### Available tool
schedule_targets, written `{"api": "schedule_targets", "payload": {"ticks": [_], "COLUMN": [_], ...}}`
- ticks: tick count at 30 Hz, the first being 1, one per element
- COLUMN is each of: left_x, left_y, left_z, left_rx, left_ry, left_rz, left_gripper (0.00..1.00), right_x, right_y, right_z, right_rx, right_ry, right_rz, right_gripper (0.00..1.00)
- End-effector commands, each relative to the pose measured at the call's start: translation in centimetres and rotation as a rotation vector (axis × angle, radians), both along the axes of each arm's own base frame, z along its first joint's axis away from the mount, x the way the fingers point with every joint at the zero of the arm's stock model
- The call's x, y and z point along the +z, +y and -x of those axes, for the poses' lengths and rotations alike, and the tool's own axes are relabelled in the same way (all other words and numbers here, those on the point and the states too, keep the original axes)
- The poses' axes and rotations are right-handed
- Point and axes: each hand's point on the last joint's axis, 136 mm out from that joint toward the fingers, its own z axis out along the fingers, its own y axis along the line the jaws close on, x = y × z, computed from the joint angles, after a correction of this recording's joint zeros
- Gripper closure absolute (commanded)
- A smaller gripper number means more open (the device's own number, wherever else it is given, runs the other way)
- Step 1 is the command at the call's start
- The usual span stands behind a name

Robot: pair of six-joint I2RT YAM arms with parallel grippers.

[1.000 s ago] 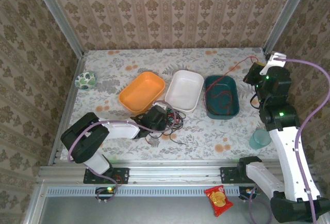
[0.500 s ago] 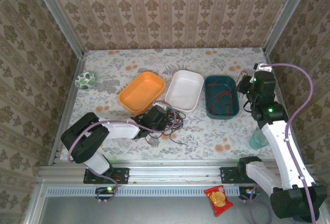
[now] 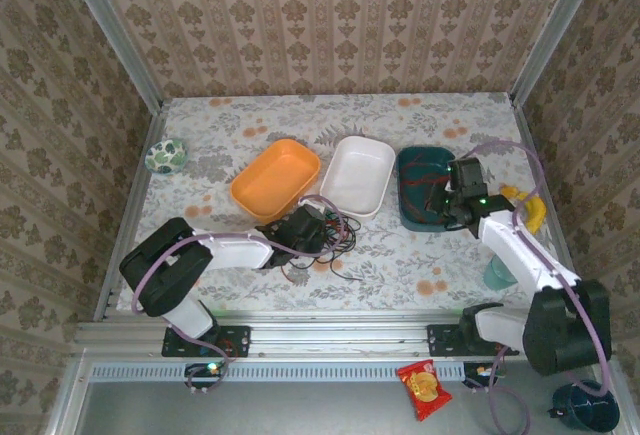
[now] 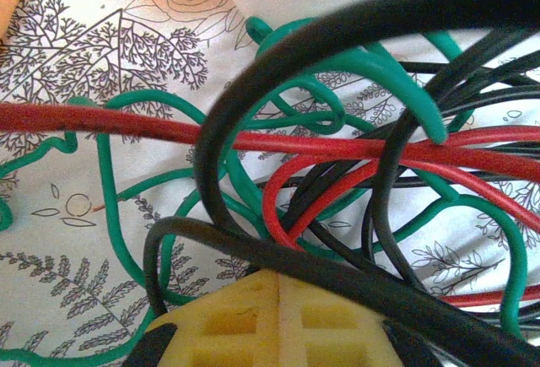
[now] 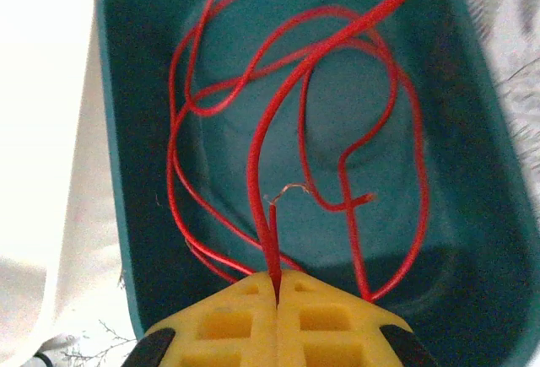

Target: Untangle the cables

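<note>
The cables (image 3: 335, 235) lie as a tangle of black, green and red wires on the flowered cloth in front of the white tray. My left gripper (image 3: 320, 232) rests at the tangle's left side. In the left wrist view its yellow fingers (image 4: 228, 316) are shut, with a thick black cable (image 4: 337, 274) lying across their tips among green (image 4: 105, 181) and red (image 4: 126, 121) wires. One red cable (image 5: 278, 105) lies looped inside the teal tray (image 3: 447, 217). My right gripper (image 5: 278, 278) is shut on that red cable's end, low over the tray's near side (image 3: 445, 203).
An orange tray (image 3: 275, 180) and a white tray (image 3: 358, 173) stand left of the teal one. A green patterned ball (image 3: 165, 155) sits at the far left. A teal cup (image 3: 503, 270) and a yellow object (image 3: 530, 210) are by the right arm.
The right arm has swung from the back right corner down and left to the teal tray, bringing the red cable's end with it. The left arm has stayed still.
</note>
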Motion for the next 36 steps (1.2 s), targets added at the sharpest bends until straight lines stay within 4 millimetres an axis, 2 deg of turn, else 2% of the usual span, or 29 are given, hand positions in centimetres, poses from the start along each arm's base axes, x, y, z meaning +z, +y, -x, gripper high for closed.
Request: {"api": "schedule_targets", "payload": {"ticks": [1,10,12,13,15,16,19,22,25,27,29,30,32,34,36], "left_x": [-1.0,-0.8,-0.7,-0.7,-0.5,-0.3,0.3,1.1,2.1,2.7,3.3,3.6,3.9,4.2,4.4], "left_y": [0.4,0.2,0.2,0.2,0.2,0.3,0.3,0.2,0.0,-0.1,-0.2,-0.3,-0.4,-0.3,-0.1], "left_z": [0.6,0.7,0.7,0.7,0.7,0.7,0.7,0.6,0.5,0.4,0.3,0.2,0.2,0.1,0.1], "left_rx": [-0.019,-0.03,-0.032,-0.031,-0.029,-0.027,-0.023,-0.023,-0.023,-0.025,-0.027,-0.031,-0.032,-0.028,-0.02], "left_ry": [0.026,0.016,0.012,0.01,0.002,-0.002,-0.018,-0.036,-0.058,-0.072,-0.084,-0.091,-0.099,-0.104,-0.108], "left_rz": [-0.061,-0.066,-0.065,-0.065,-0.061,-0.058,-0.042,-0.018,0.008,0.023,0.038,0.045,0.057,0.069,0.084], "left_gripper": [1.0,1.0,1.0,1.0,1.0,1.0,1.0,1.0,1.0,1.0,1.0,1.0,1.0,1.0,0.96], "right_x": [-1.7,-3.5,-3.7,-3.7,-2.9,-1.6,1.2,3.6,5.2,5.9,6.4,6.6,6.8,6.6,5.9], "right_y": [1.2,0.7,0.4,0.3,-0.1,-0.6,-2.1,-3.2,-3.9,-3.6,-2.0,-0.1,4.2,10.1,14.6], "right_z": [0.5,-0.3,-0.5,-0.6,-1.0,-1.2,-1.4,-1.3,-1.0,-1.0,-1.2,-1.4,-1.0,0.8,3.1], "right_rx": [0.004,-0.023,-0.037,-0.043,-0.061,-0.082,-0.143,-0.186,-0.209,-0.193,-0.118,-0.028,0.157,0.399,0.589], "right_ry": [0.074,0.15,0.168,0.17,0.147,0.107,0.014,-0.058,-0.102,-0.124,-0.152,-0.177,-0.208,-0.222,-0.208], "right_rz": [-0.058,-0.021,-0.009,-0.002,0.014,0.027,0.075,0.113,0.132,0.122,0.083,0.04,-0.022,-0.075,-0.106], "right_gripper": [0.97,0.94,0.91,0.85,0.68,0.61,0.49,0.4,0.4,0.4,0.41,0.42,0.43,0.43,0.43]}}
